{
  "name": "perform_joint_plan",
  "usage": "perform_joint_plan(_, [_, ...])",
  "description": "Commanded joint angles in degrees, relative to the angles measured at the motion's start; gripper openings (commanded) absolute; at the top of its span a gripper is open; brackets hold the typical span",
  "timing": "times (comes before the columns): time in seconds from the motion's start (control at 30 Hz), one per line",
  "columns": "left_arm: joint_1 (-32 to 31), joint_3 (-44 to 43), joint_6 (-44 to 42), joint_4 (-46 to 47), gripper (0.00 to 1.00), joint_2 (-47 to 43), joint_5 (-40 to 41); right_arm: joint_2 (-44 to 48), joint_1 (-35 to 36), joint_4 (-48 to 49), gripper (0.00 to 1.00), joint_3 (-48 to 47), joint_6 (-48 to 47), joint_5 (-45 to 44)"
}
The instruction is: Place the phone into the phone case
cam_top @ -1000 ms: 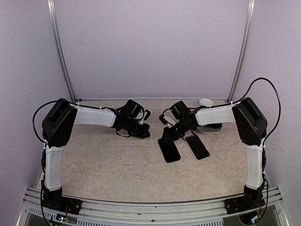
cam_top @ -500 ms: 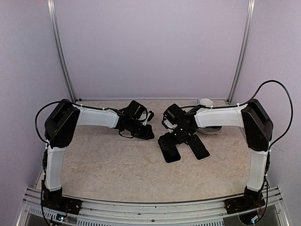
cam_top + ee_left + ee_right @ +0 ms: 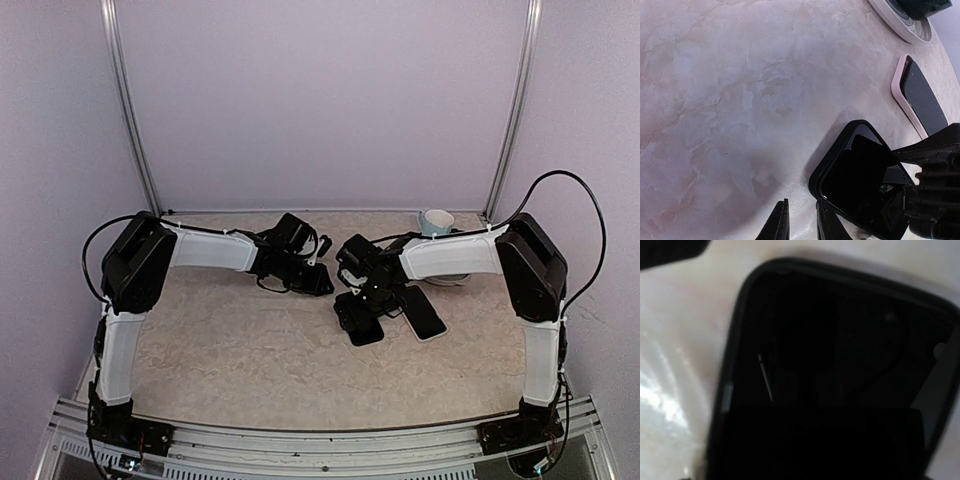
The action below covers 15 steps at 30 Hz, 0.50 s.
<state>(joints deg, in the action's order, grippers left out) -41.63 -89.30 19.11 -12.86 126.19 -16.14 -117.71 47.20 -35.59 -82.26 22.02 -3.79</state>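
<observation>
On the pale marbled surface [image 3: 230, 340] lie one black rounded-rectangular phone case [image 3: 362, 325] with a raised rim and a phone in it, and one dark-screened phone with a pale pink edge [image 3: 425, 313]. They rest side by side, just apart, near the middle and slightly right of it, with the case to the left of the pink-edged phone. That phone lies flat, screen up, outside the case. Behind them, near the back right, sit one white round dish [image 3: 452, 278] and one pale cup [image 3: 435, 218]. Two arms reach in, one from each side. The right hand [image 3: 366, 292] hangs low over the far end of the black case. In the left wrist view its dark fingers [image 3: 920, 150] stand well apart above the cased phone's screen. Whether they touch the rim cannot be told. The right wrist view is filled by the dark, reflecting screen of the phone in the black case and its rounded corner. The left hand [image 3: 318, 277] sits just left of the case's far corner. Its two fingertips are only a narrow slit apart, with nothing between them, and they are near the case's edge but not on it.
</observation>
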Motion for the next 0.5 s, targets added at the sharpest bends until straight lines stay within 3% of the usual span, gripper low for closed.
perform_joint_plan(0.0, [-0.3, -0.77, 0.04, 0.98, 0.22, 0.85, -1.06, -2.86, 0.34, -1.66, 0.86, 0.32, 0.35, 2.68])
perform_joint_plan(0.17, [-0.22, -0.87, 0.18, 1.21, 0.23, 0.68, -0.99, -1.13, 0.34, -0.31, 0.64, 0.9, 0.67, 0.78])
perform_joint_plan(0.3, [0.63, -0.02, 1.84, 3.06, 0.34, -0.46, -1.54, 1.73, 0.34, 3.14, 0.56, 3.2, 0.83, -0.62])
perform_joint_plan(0.47, [2.51, 6.25, 7.54, 13.32, 0.52, -4.78, -4.48, 5.64, 0.35, 8.85, 0.52, 7.67, 0.05, -0.46])
